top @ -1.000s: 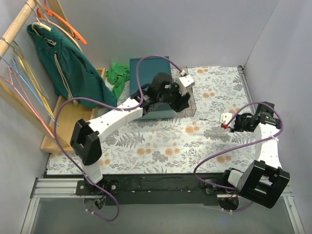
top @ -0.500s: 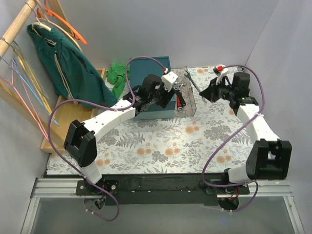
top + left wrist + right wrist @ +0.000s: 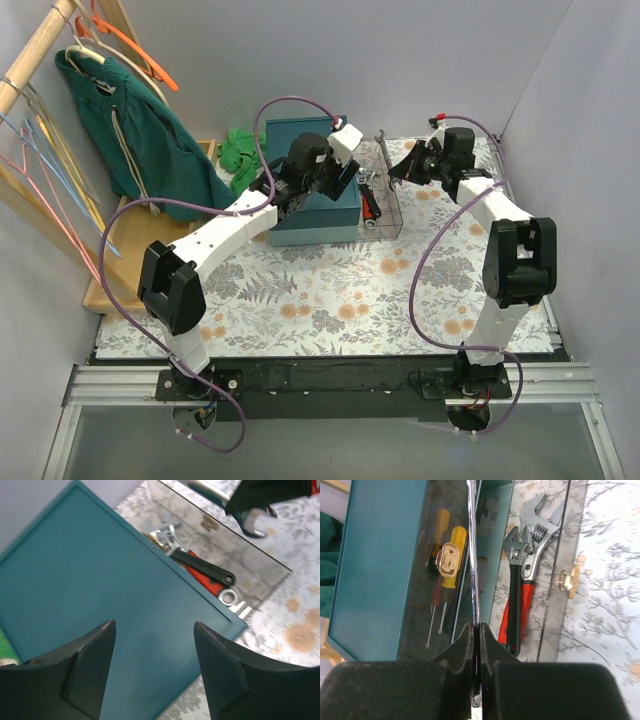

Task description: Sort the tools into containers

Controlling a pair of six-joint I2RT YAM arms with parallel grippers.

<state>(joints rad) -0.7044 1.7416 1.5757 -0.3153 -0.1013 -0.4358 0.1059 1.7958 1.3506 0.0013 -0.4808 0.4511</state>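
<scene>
My right gripper [image 3: 408,166] is shut on a silver spanner [image 3: 384,150] and holds it over the clear box [image 3: 392,222]. In the right wrist view the gripper [image 3: 475,627] pinches the spanner [image 3: 472,555] edge-on. In the clear box lie a red-handled adjustable wrench [image 3: 527,600] and a black wrench [image 3: 513,587]. A yellow screwdriver [image 3: 451,560] and a red one [image 3: 436,597] show in the dark clear wall; whether reflected I cannot tell. My left gripper [image 3: 336,182] is open and empty above the teal box [image 3: 300,140]; its jaws [image 3: 155,650] stand wide over the teal top [image 3: 100,580].
A wooden tray [image 3: 140,240] sits at the left with a green garment [image 3: 150,140] hanging over it from a rail. Green cloth [image 3: 240,150] lies to the left of the teal box. Grey walls close in the back and right. The floral table cover [image 3: 340,290] spreads in front.
My right arm swung from the table's right side to the back, bringing the spanner over the clear box. My left gripper drew back from the clear box to over the teal box.
</scene>
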